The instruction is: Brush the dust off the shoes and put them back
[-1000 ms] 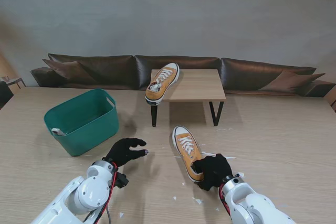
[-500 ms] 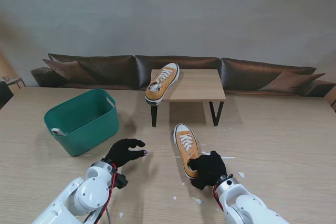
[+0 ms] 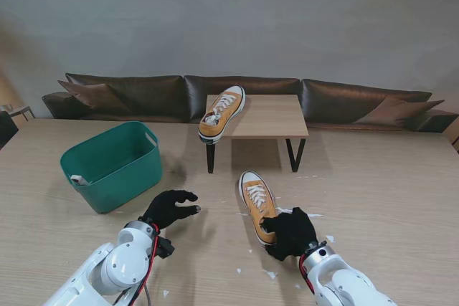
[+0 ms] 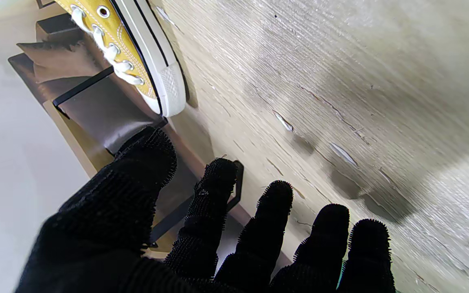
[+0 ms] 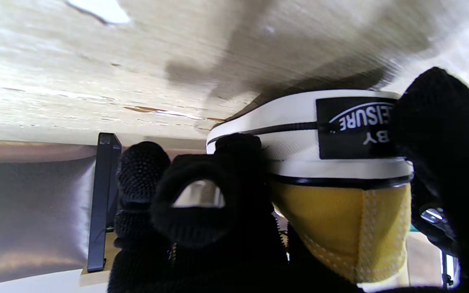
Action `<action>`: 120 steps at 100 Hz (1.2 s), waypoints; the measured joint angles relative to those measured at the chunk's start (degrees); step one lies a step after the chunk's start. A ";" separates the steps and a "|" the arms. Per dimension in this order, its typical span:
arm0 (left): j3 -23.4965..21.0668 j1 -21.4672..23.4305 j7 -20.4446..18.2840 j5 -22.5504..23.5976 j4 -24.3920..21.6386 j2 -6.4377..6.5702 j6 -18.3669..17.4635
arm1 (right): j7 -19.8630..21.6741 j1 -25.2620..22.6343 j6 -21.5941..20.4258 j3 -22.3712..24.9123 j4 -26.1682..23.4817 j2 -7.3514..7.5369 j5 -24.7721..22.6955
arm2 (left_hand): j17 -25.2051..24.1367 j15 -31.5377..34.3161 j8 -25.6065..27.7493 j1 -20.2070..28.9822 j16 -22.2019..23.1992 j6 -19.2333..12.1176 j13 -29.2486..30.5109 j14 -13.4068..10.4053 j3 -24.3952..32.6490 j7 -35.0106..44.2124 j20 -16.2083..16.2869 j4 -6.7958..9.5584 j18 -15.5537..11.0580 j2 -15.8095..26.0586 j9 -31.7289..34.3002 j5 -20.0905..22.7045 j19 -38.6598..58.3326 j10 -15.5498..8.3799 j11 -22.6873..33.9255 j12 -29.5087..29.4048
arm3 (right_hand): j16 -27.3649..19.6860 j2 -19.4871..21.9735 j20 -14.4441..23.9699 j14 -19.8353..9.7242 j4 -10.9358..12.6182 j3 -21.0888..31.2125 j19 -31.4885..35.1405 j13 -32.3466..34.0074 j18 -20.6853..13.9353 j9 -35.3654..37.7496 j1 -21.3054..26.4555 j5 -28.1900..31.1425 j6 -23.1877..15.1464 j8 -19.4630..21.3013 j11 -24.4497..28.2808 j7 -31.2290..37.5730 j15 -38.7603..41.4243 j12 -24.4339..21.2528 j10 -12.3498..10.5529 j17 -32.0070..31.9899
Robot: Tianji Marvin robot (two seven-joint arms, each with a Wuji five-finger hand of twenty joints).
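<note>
The right robot hand (image 3: 290, 233) was clenched around the heel of the yellow shoe (image 3: 256, 202), which lay on the tabletop (image 3: 387, 191) with its toe pointing away from me. The left robot hand (image 3: 169, 207) hovered released, fingers spread, holding nothing. The second yellow shoe (image 3: 222, 112) rested tilted on the small table (image 3: 269, 116).
</note>
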 measured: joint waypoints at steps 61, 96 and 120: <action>-0.28 0.59 0.63 0.67 -0.15 -0.02 0.81 | 1.35 -1.67 -8.93 5.78 -6.01 0.65 -2.02 | 0.00 0.00 0.07 0.00 0.06 0.09 0.00 0.00 0.00 -0.03 0.02 0.00 -0.03 0.00 0.00 0.00 0.00 0.06 0.00 0.00 | 0.68 0.00 -0.01 1.54 -0.02 0.00 0.00 0.32 -2.80 0.66 0.72 0.00 2.78 0.27 -0.55 -1.09 -0.28 -0.04 1.23 0.00; -0.61 0.59 0.43 0.91 -0.15 0.00 0.79 | 2.57 -3.34 -12.05 9.71 -10.38 0.46 -1.53 | 0.00 0.00 0.08 0.00 0.07 0.10 0.00 0.00 0.00 -0.13 0.02 0.00 -0.04 0.00 0.00 0.00 0.00 0.06 0.00 0.00 | 1.13 0.00 -0.01 1.36 -0.02 0.00 0.00 0.32 -2.81 0.66 0.73 0.00 4.26 0.19 -0.55 -2.05 -0.37 -0.04 1.18 0.00; -0.74 0.59 0.43 1.10 -0.15 0.02 0.84 | 4.53 -4.53 -14.51 12.15 -13.77 0.22 0.64 | 0.00 0.00 0.10 0.00 0.07 0.10 0.00 0.00 0.00 -0.13 0.02 0.00 -0.05 0.00 0.00 0.00 0.00 0.07 0.00 0.00 | 1.24 0.00 -0.01 0.95 -0.12 0.00 0.00 0.32 -2.82 0.67 0.73 1.33 6.78 -0.07 -0.53 -2.56 -0.60 -0.07 0.81 0.00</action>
